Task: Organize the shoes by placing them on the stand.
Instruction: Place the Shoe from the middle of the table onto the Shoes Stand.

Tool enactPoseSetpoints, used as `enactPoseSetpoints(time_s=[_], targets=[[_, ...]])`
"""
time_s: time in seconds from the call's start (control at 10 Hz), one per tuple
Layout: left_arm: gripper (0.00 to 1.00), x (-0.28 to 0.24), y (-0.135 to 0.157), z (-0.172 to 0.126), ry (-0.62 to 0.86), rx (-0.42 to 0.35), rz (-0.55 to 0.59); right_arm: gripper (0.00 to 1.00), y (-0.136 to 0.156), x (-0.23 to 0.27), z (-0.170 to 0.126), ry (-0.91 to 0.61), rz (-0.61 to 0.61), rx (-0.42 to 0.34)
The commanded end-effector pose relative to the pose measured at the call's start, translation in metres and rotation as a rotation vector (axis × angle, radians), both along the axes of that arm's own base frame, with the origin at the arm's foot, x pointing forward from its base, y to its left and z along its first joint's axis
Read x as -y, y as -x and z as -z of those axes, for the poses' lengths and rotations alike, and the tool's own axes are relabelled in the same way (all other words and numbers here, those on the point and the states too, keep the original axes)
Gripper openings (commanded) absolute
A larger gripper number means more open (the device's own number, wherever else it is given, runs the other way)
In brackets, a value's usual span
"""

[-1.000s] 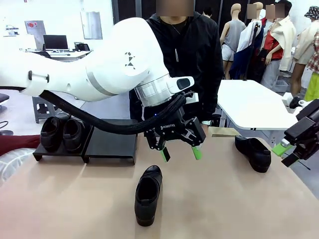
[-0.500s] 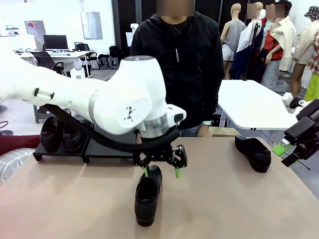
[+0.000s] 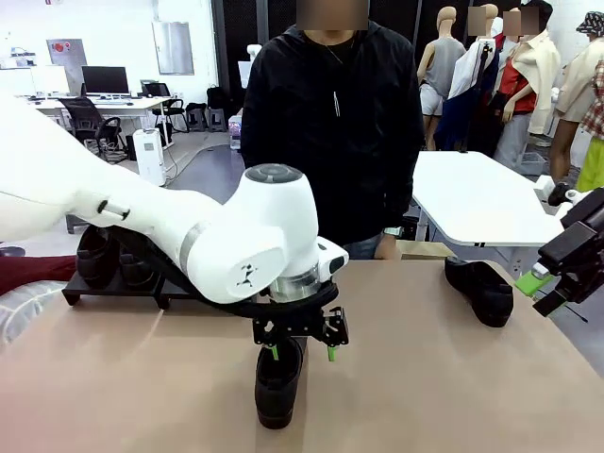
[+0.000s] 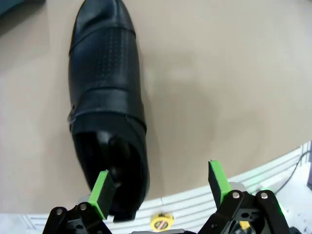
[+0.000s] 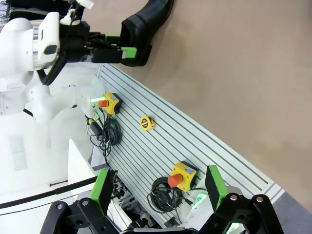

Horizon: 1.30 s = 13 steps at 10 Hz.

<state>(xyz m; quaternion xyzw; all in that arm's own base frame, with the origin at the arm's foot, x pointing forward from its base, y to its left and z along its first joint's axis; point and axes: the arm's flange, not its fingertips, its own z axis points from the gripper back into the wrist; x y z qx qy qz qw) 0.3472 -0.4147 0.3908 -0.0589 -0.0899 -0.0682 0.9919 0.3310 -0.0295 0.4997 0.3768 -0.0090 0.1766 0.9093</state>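
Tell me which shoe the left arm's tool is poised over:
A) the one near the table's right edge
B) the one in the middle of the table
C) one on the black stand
B: the left tool stands open over the opening end of the middle shoe; the other shoe lies far to the right.

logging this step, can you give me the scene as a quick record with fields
left gripper: open, low over the middle shoe's heel, one finger above its opening
right gripper: open, beyond the table's right edge
middle shoe: on the table, ungripped
second shoe: on the table, far right
stand: far left, holding shoes, partly behind the left arm
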Motion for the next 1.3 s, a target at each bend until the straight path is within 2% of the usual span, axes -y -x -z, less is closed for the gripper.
enactPoseSetpoints(time_s=[0.0,0.3,0.7,0.8,0.9,1.2], targets=[[1.00,0.013,-0.007,0.016,-0.031,0.047,-0.045,1.00,0.001,0.003,-0.002,-0.005,-0.025,0.013],[1.00,0.013,-0.018,0.031,-0.061,0.000,-0.055,1.00,0.001,0.003,-0.002,-0.005,-0.025,0.013],[1.00,0.018,-0.025,0.038,-0.118,-0.001,-0.054,1.00,0.001,0.003,-0.002,-0.005,-0.025,0.013],[0.40,0.018,-0.025,0.040,-0.147,0.000,-0.064,1.00,0.001,0.003,-0.002,-0.005,-0.025,0.013],[0.00,0.018,-0.024,0.039,-0.148,-0.003,-0.059,1.00,0.001,0.003,-0.002,-0.005,-0.025,0.013],[0.00,0.018,-0.025,0.037,-0.152,-0.007,-0.060,1.00,0.001,0.003,-0.002,-0.005,-0.025,0.013]])
